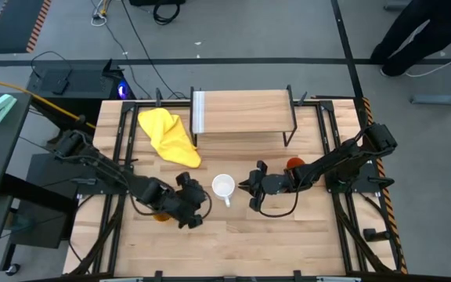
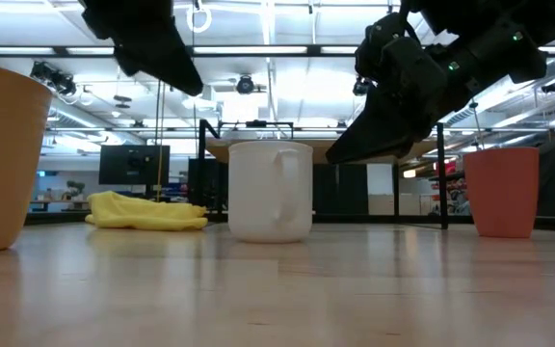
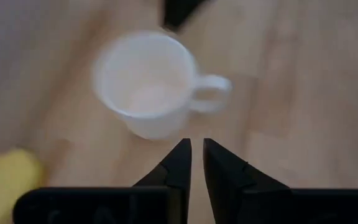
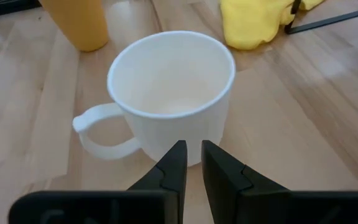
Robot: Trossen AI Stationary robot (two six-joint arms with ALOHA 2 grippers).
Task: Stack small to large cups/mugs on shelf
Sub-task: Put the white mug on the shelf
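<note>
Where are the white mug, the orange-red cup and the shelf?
white mug (image 1: 223,186): high view, inside of its open mouth.
orange-red cup (image 2: 501,191): low view, middle of its side wall.
shelf (image 1: 245,112): high view, bare wooden top.

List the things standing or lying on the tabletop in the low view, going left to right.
Yellow-orange cup → yellow cloth → white mug → orange-red cup.

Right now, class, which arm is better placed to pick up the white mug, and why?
Probably the right. The right claw sits closer to the white mug, directly facing it; the left claw hangs off to its side, slightly farther away.
</note>
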